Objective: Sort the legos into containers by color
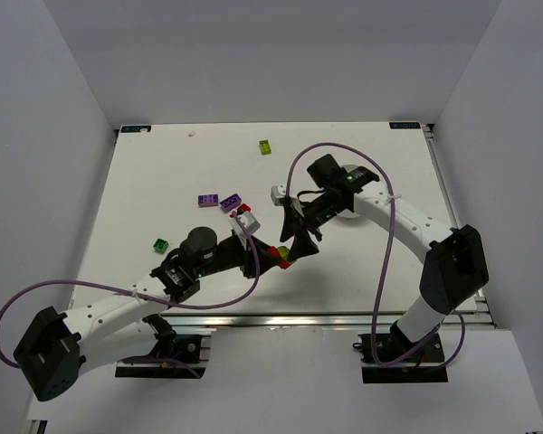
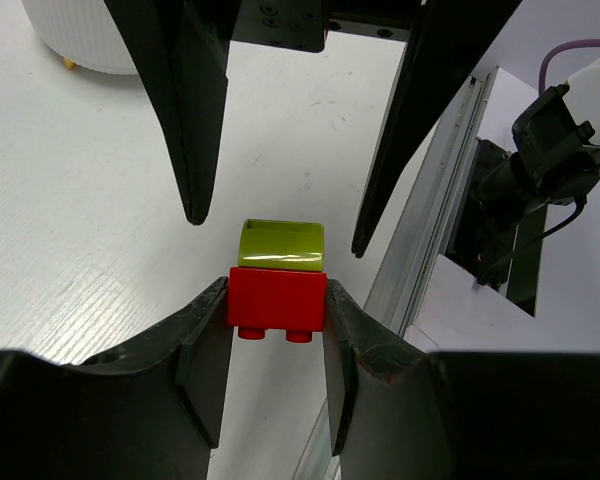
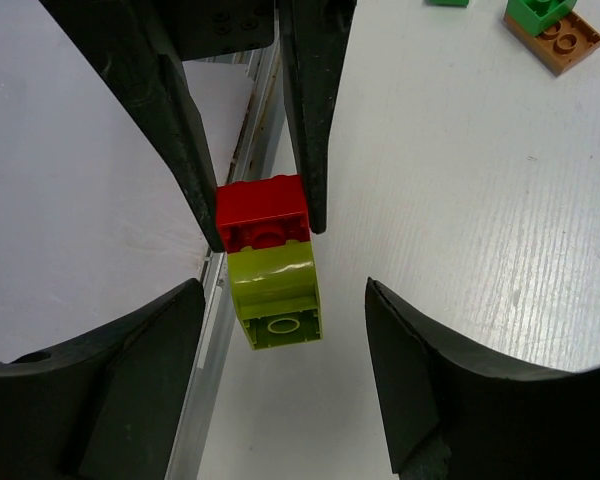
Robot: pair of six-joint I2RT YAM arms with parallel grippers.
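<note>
Since the white table [image 1: 163,172] is dotted with loose legos [image 1: 209,200], the sorting is judged to be far from finished, and the two arms meet low in the middle of the top view to deal with a joined pair. The round white bowl [image 2: 80,35] shows only as a wall at the upper left corner of the left wrist view, well apart from that pair. The left gripper [image 2: 276,305] is closed partway, its fingers pressed on two opposite sides of the red brick [image 3: 263,213], steadying it so the other piece sticks out free. The right gripper [image 3: 285,292] stands wide, one finger on each side of the yellow-green brick [image 2: 281,243] without touching it. It appears lined up to pinch that brick and pull the colours apart, since each belongs in its own compartment. At the upper right of the right wrist view a green brick [image 3: 535,10] sits on an orange brick [image 3: 570,40], likely needing the same treatment.
</note>
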